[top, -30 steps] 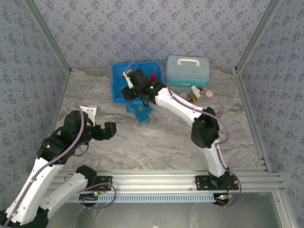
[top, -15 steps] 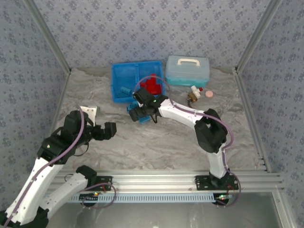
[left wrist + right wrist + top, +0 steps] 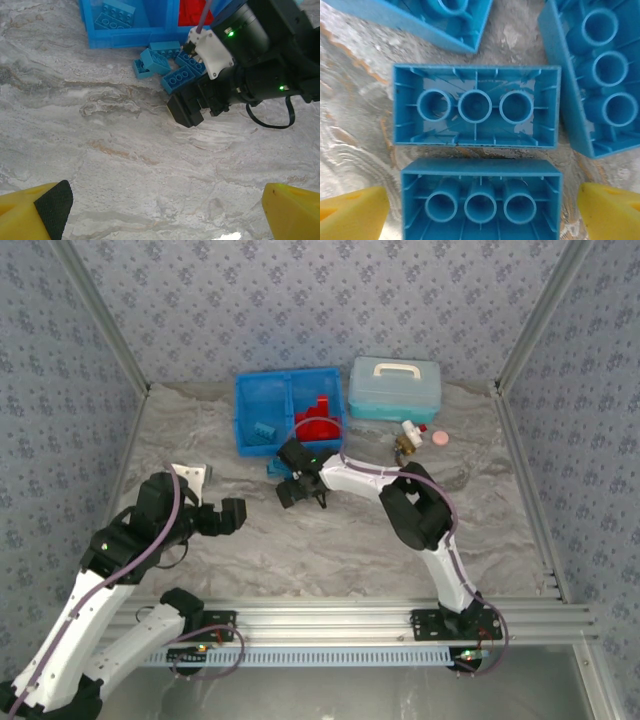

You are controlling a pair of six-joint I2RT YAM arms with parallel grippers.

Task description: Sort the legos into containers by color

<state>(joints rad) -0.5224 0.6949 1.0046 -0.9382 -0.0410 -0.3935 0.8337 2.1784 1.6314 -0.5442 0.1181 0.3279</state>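
Note:
The bright blue tray [image 3: 240,420] stands at the back; a blue lego [image 3: 262,429] lies in its left container and red legos [image 3: 318,415] fill the right one. Several blue legos [image 3: 165,65] lie on the table just in front of the tray. My right gripper [image 3: 298,490] hangs low over this pile, open. In the right wrist view the bricks lie hollow side up, and the nearest one [image 3: 481,200] sits between my yellow fingertips [image 3: 355,212] with a gap on each side. My left gripper [image 3: 228,515] stands open over bare table at the left.
A pale-blue lidded case [image 3: 395,388] stands right of the tray. A brass-and-white fitting [image 3: 408,437] and a pink disc [image 3: 438,438] lie in front of it. Aluminium rails border the table.
My right gripper has drawn back from over the tray's left compartment to the blue pile on the table and has opened. A blue lego now shows in that compartment. The left arm is still.

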